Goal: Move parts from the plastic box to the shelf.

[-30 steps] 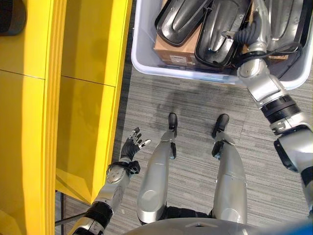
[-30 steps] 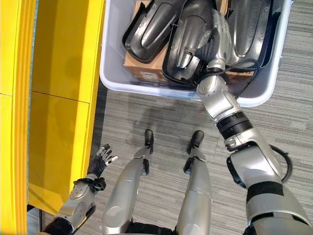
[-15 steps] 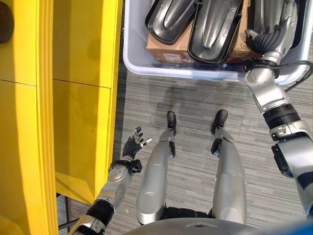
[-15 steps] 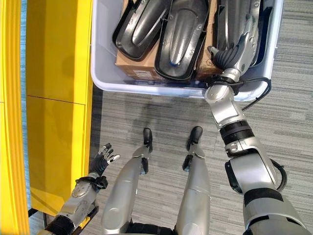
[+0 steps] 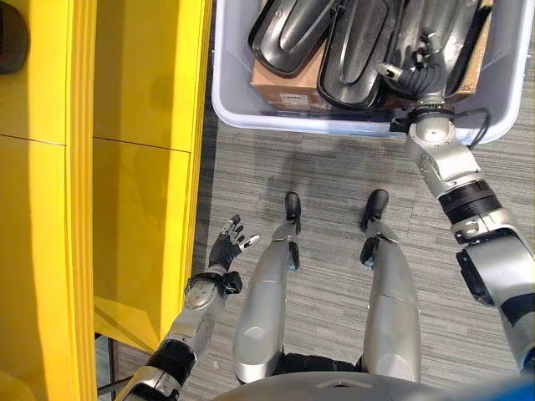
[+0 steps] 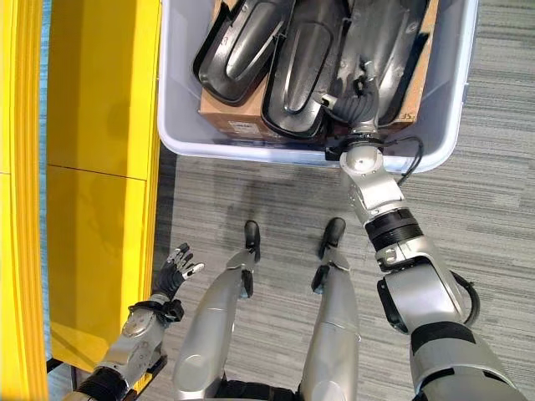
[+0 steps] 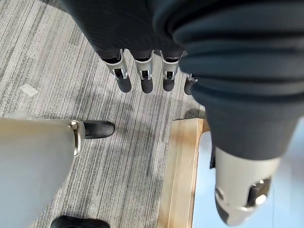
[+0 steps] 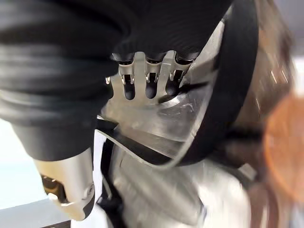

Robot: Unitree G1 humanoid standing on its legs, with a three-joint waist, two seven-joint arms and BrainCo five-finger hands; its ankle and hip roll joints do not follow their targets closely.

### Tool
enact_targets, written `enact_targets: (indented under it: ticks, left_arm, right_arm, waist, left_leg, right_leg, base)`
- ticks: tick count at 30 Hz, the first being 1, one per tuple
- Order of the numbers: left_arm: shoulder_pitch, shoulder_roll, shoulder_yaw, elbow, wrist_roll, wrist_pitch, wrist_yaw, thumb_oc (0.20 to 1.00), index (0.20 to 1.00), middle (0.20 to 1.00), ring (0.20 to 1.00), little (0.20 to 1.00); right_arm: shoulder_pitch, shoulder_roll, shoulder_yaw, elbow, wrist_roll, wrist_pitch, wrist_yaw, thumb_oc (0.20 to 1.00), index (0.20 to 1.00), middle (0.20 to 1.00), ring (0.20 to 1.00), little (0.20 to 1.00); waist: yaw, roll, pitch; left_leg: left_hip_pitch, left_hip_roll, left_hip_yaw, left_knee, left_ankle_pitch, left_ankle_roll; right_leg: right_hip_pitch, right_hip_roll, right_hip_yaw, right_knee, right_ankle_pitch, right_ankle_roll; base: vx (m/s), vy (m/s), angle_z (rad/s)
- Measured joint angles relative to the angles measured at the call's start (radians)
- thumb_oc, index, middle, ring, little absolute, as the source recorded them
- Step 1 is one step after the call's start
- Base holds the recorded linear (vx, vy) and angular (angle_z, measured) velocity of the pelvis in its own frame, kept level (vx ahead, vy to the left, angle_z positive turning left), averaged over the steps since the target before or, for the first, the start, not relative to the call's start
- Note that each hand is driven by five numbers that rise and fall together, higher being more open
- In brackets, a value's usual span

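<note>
Three dark moulded parts lie side by side in the plastic box point(image 5: 230, 92), resting on brown cardboard cartons point(image 5: 280, 83). The left part point(image 5: 288, 29) sits tilted toward the box's left wall; the middle part point(image 5: 355, 50) lies just beside it. The right part point(image 5: 435, 33) is the one under the right robot hand point(image 5: 411, 71). That robot hand reaches over the box's near wall and rests on the near end of the right part. In the right wrist view its fingers point(image 8: 147, 83) point into the part's glossy hollow with the thumb apart below; they are not closed on it. The box stands on grey carpet point(image 5: 326, 175) beside the yellow shelf point(image 5: 142, 167). The left robot hand point(image 5: 227, 246) hangs low near the shelf, fingers spread wide and holding nothing.
</note>
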Motion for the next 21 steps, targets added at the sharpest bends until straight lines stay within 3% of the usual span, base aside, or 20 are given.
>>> enact_targets:
  ticks: [5, 9, 13, 18, 21]
  left_arm:
    - [0.006, 0.0, 0.005, 0.028, 0.001, -0.005, -0.003, 1.0, 1.0, 1.0, 1.0, 1.0]
    - [0.007, 0.0, 0.005, 0.028, -0.001, -0.009, -0.002, 1.0, 1.0, 1.0, 1.0, 1.0]
    - [0.007, -0.005, 0.005, 0.027, -0.001, -0.019, -0.007, 1.0, 1.0, 1.0, 1.0, 1.0]
    - [0.008, -0.005, 0.004, 0.011, -0.004, -0.034, -0.015, 1.0, 1.0, 1.0, 1.0, 1.0]
    - [0.006, -0.005, 0.002, -0.004, -0.028, -0.038, -0.015, 1.0, 1.0, 1.0, 1.0, 1.0]
  right_arm:
    - [0.006, 0.055, -0.014, 0.074, 0.148, -0.019, 0.118, 1.0, 1.0, 1.0, 1.0, 1.0]
    - [0.012, 0.083, -0.015, 0.082, 0.164, -0.022, 0.115, 1.0, 1.0, 1.0, 1.0, 1.0]
    - [0.013, 0.093, -0.016, 0.086, 0.084, -0.054, 0.0, 1.0, 1.0, 1.0, 1.0, 1.0]
    - [0.015, 0.036, -0.095, 0.059, -0.225, -0.153, -0.23, 1.0, 1.0, 1.0, 1.0, 1.0]
    - [0.018, -0.014, -0.126, -0.03, -0.398, -0.163, -0.36, 1.0, 1.0, 1.0, 1.0, 1.0]
  waist:
    - [0.004, -0.018, -0.014]
    - [0.006, -0.018, -0.018]
    - [0.015, -0.018, -0.018]
    - [0.026, -0.018, -0.018]
    - [0.016, -0.018, -0.018]
  left_leg:
    - [-0.002, 0.0, -0.005, 0.003, 0.0, -0.002]
    - [-0.007, 0.0, -0.009, 0.009, -0.003, -0.006]
    - [-0.011, -0.002, -0.01, 0.021, -0.005, -0.002]
    - [-0.013, -0.008, -0.009, 0.021, -0.007, 0.0]
    - [-0.011, -0.008, -0.002, 0.019, -0.01, 0.004]
  right_leg:
    - [0.001, -0.001, 0.0, 0.0, -0.002, -0.002]
    - [0.001, -0.001, -0.002, 0.0, -0.001, -0.002]
    - [0.001, -0.004, -0.003, 0.004, -0.001, 0.0]
    - [0.0, -0.006, -0.002, 0.001, 0.002, 0.003]
    - [0.0, -0.007, 0.005, -0.004, 0.002, 0.003]
  base:
    - [0.0, 0.0, 0.0]
    - [0.0, 0.0, 0.0]
    - [0.0, 0.0, 0.0]
    - [0.0, 0.0, 0.0]
    - [0.0, 0.027, -0.04]
